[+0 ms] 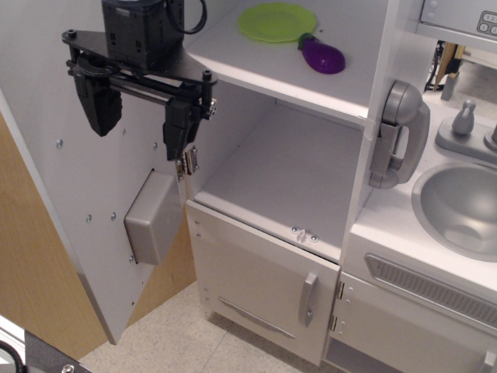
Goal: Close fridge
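Our end effector [141, 123], fingers spread and holding nothing, hovers by the inner face of the fridge [311, 167] door [70, 179], which we must next push shut.

I'm looking at a child's play kitchen set up indoors, not a real one: a white toy fridge [256, 116] with its door swung open, a plastic green plate [276, 21] and purple eggplant [322, 55] on 1 shelf, a grey toy phone handset [400, 134], a moulded sink [460, 206] with faucet [464, 118], speckled floor [198, 346] below.
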You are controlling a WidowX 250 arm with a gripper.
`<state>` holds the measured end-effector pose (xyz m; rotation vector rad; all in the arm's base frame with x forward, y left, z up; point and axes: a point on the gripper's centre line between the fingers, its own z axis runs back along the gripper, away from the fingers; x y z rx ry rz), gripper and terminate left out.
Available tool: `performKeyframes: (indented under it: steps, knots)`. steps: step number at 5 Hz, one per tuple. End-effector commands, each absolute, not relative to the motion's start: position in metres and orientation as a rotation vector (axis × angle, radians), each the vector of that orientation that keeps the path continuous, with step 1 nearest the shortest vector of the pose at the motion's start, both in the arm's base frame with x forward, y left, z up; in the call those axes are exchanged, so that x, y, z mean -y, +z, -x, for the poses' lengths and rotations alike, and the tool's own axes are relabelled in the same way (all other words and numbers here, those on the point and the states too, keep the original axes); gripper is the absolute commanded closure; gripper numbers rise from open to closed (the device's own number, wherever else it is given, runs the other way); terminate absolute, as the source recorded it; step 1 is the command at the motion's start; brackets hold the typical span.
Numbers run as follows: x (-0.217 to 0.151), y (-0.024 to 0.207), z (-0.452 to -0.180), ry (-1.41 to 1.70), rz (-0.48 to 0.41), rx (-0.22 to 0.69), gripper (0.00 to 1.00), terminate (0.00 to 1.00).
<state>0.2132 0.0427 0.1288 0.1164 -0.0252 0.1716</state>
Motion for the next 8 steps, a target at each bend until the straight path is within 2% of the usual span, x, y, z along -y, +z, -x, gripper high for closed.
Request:
performKeyframes:
  steps: [1, 4, 6, 8]
  knots:
    - [-0.043, 0.129, -0.213, 0.172, -0.116, 0.025, 0.00, 0.00]
    - [-0.099, 0.130, -0.144, 0.087, -0.118, 0.051, 0.00, 0.00]
    - [-0.137, 0.122, -0.120, 0.062, -0.144, 0.065, 0.00, 0.00]
    - [-0.181, 0.116, -0.125, 0.066, -0.098, 0.087, 0.00, 0.00]
